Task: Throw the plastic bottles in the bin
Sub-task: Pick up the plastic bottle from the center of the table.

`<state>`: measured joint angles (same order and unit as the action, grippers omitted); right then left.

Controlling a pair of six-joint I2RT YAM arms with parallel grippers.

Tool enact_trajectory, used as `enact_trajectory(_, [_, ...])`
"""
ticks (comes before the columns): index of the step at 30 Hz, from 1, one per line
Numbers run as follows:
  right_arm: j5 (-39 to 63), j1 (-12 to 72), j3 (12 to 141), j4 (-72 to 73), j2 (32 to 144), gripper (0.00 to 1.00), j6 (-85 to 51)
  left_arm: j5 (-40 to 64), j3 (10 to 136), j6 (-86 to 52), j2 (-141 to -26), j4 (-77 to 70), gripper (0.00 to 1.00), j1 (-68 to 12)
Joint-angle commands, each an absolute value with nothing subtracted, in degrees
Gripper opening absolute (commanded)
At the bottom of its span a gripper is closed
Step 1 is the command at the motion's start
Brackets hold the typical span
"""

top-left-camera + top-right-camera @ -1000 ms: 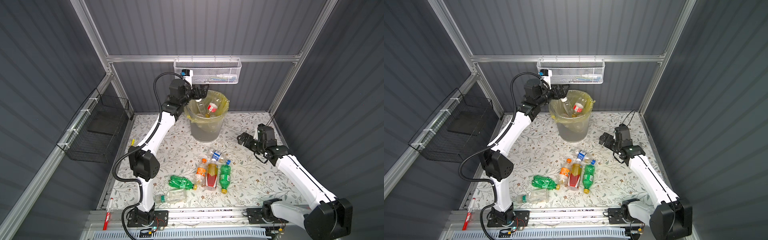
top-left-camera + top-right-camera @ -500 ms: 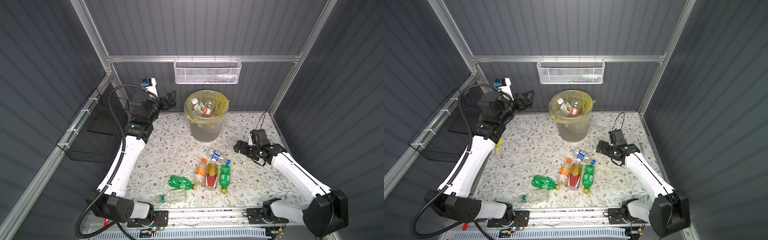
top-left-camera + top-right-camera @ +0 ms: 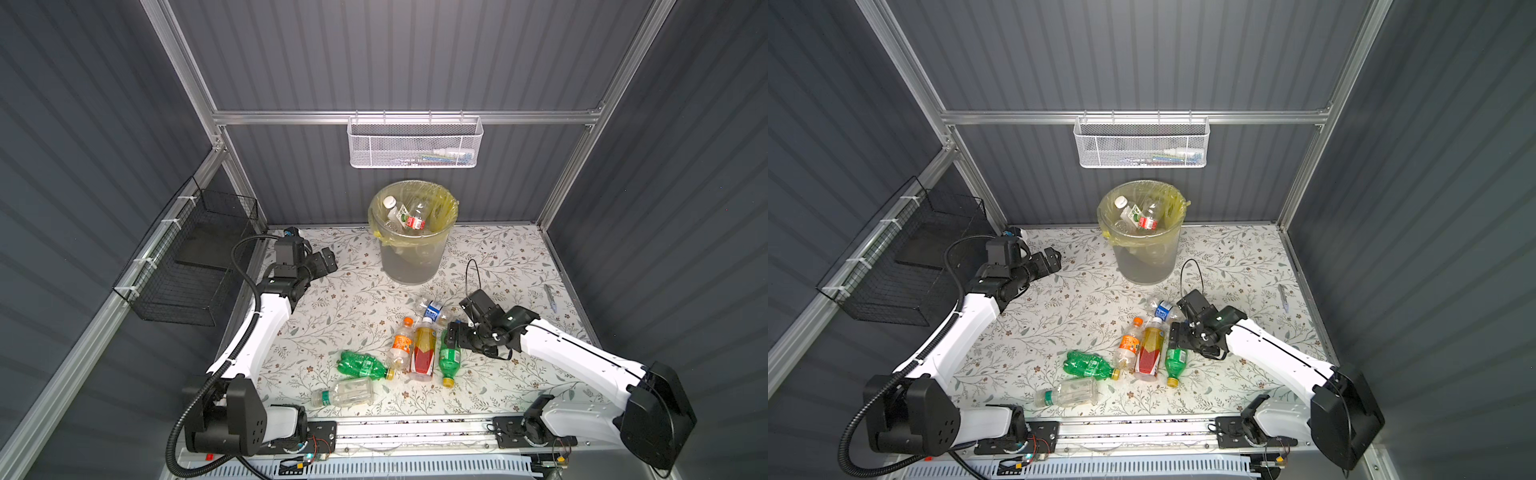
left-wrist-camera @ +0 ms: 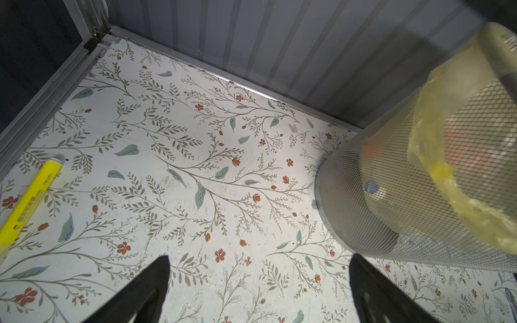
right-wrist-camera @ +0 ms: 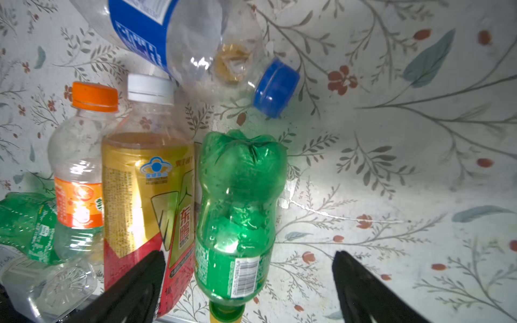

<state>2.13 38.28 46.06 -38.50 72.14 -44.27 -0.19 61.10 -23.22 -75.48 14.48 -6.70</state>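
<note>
Bottles [image 3: 423, 351], six loose (two green), one bin [image 3: 409, 262]

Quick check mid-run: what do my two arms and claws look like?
Both arms have white shells with black joints. The left arm carries a thick black ribbed hose; the right arm a thin black cable loop. The left claw and right claw have black tapered fingers.

Grey ribbed walls [image 3: 395, 54] enclose a floral-patterned floor [image 3: 332, 307].

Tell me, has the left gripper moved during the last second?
Yes. The left gripper moved off the bin's rim, down toward the black basket.
</note>
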Motion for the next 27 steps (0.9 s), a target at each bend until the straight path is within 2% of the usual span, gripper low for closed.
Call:
enact_trajectory(1, [1.0, 39.4, 45.5, -34.8, 75.2, 0.91, -47.2, 1.2, 59.8, -24.9, -74.6, 12.8, 1.00, -6.2])
enact_trajectory(10, [1.3, 39.8, 45.2, -29.2, 81.4, 0.68, -47.5, 0.9, 58.7, -24.5, -73.2, 14.1, 1.00, -6.2])
enact_trajectory(20, [1.5, 39.7, 42.7, -27.3, 81.3, 0.58, -48.7, 0.4, 58.8, -23.5, -72.7, 16.2, 1.00, -6.2])
enact_trajectory(27, [-1.6, 38.1, 43.6, -31.1, 73.8, 0.55, -48.5, 0.7, 59.4, -22.9, -72.6, 17.1, 1.00, -6.2])
